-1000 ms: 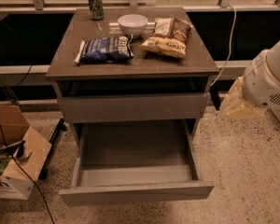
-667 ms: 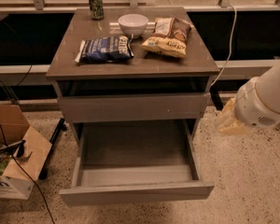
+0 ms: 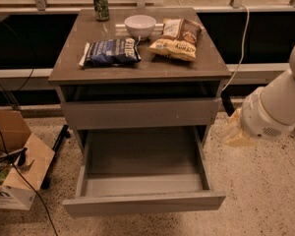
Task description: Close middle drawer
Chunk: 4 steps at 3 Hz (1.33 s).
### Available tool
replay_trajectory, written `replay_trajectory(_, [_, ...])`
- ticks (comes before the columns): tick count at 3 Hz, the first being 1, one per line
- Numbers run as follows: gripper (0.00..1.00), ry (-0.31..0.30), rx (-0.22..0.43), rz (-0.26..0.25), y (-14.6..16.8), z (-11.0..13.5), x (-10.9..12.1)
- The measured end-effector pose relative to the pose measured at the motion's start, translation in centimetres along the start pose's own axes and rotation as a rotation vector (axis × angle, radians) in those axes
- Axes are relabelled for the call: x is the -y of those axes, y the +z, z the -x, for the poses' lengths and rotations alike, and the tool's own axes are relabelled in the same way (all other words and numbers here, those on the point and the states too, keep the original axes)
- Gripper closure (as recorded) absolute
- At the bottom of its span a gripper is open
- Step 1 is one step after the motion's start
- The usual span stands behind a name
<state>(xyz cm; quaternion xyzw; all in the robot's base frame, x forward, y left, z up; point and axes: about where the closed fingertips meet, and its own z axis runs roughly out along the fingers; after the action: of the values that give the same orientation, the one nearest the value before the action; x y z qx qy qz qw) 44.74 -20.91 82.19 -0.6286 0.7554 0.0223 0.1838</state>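
- My arm (image 3: 278, 104) has come down and a little in toward the cabinet since a moment ago, and my gripper (image 3: 236, 132) now sits lower beside the cabinet's right side. Nothing else has shifted.
- The speckled floor (image 3: 265, 195) spreads under everything.
- The cabinet (image 3: 137, 72) stands in the middle, with a dark window ledge behind it.
- The middle drawer (image 3: 142, 156) is pulled far out at the bottom of the cabinet. Its bare grey box is open to view, and its low plain front panel is the part nearest the camera.
- Just above it, the drawer with the taller front (image 3: 140, 113) is pushed in, with a dark gap between it and the cabinet top.
- My white arm reaches in from the right edge of the view. It is apart from the cabinet.
- A cardboard box (image 3: 14, 156) sits open on the floor to the left, with dark cables near it.
- A blue chip bag (image 3: 111, 51) lies on the cabinet top at the left, and a yellow-brown chip bag (image 3: 177, 38) lies at the right.
- A white bowl (image 3: 140, 25) stands between the bags, toward the back.
- A green can (image 3: 101, 5) stands upright at the back left.
- In the view, my gripper lines up with the gap between the two drawers, just off the cabinet's right side and touching nothing. I cannot tell whether it is open or closed.
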Motion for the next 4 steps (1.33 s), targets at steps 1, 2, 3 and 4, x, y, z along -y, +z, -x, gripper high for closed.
replay_trajectory(1, [1.00,0.003,0.058,0.012,3.1,0.4,-1.3])
replay_trajectory(2, [1.00,0.018,0.119,0.046,7.5,-0.2,-2.6])
replay_trajectory(3, [1.00,0.032,0.139,0.093,12.4,-3.2,-3.4])
replay_trajectory(4, [1.00,0.053,0.141,0.145,16.1,-6.0,-3.8])
